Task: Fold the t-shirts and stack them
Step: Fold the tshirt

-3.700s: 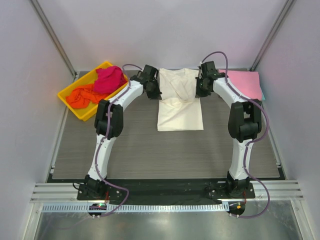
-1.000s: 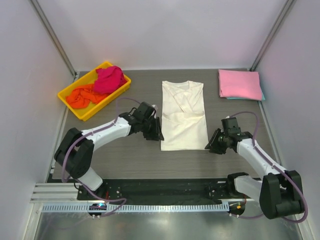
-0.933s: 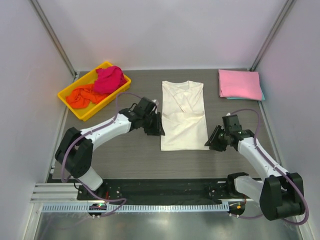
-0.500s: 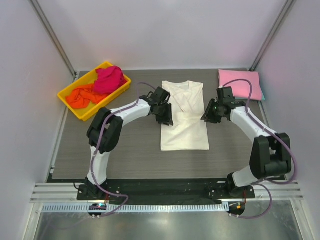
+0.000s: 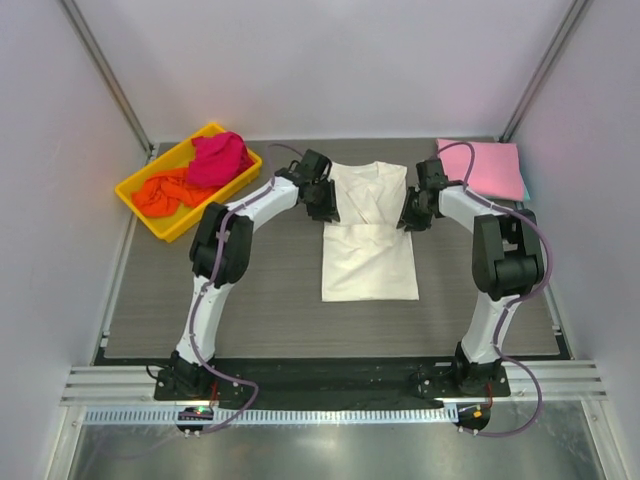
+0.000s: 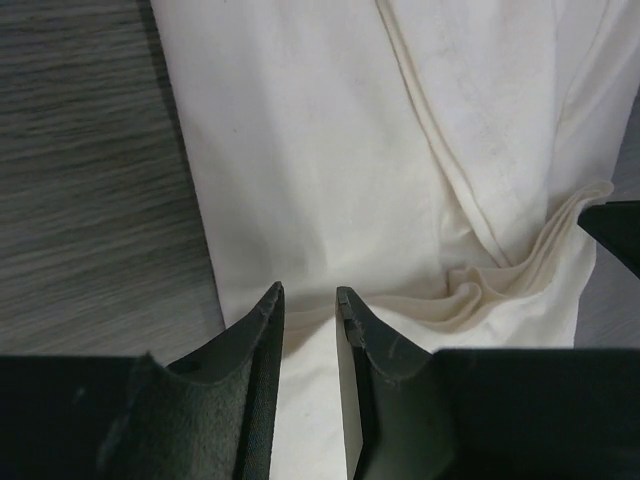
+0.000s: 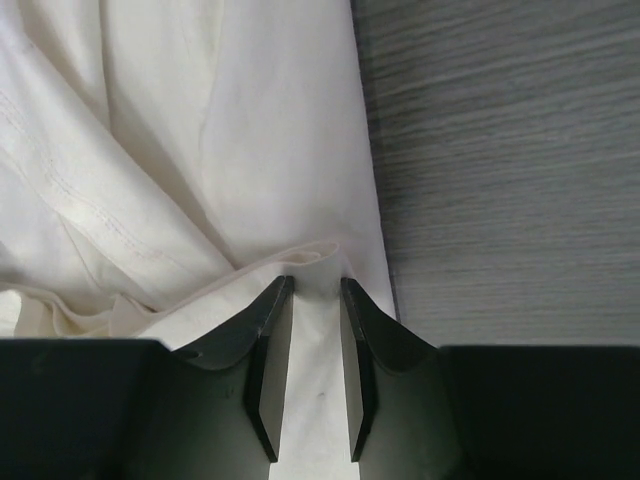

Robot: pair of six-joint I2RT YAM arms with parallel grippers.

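Note:
A cream-white t-shirt (image 5: 368, 255) lies flat in the middle of the table, collar at the far end, with a crease across it at mid-length. My left gripper (image 5: 323, 208) is at its left edge and my right gripper (image 5: 408, 220) at its right edge. In the left wrist view the gripper (image 6: 310, 292) has cream cloth (image 6: 330, 150) between its narrow jaws. In the right wrist view the gripper (image 7: 315, 282) stands part open around a rucked fold of the shirt (image 7: 270, 130). A folded pink t-shirt (image 5: 480, 168) lies at the far right on a teal one that barely shows.
A yellow tray (image 5: 122, 187) at the far left holds a crumpled magenta shirt (image 5: 220, 158) and an orange shirt (image 5: 160, 195). Grey wood-grain table (image 5: 250, 300) lies around the cream shirt. White walls with metal posts close in the back and sides.
Both grippers have moved from the cream shirt's near corners up along its sides toward the far end. A crease now runs across the shirt between them.

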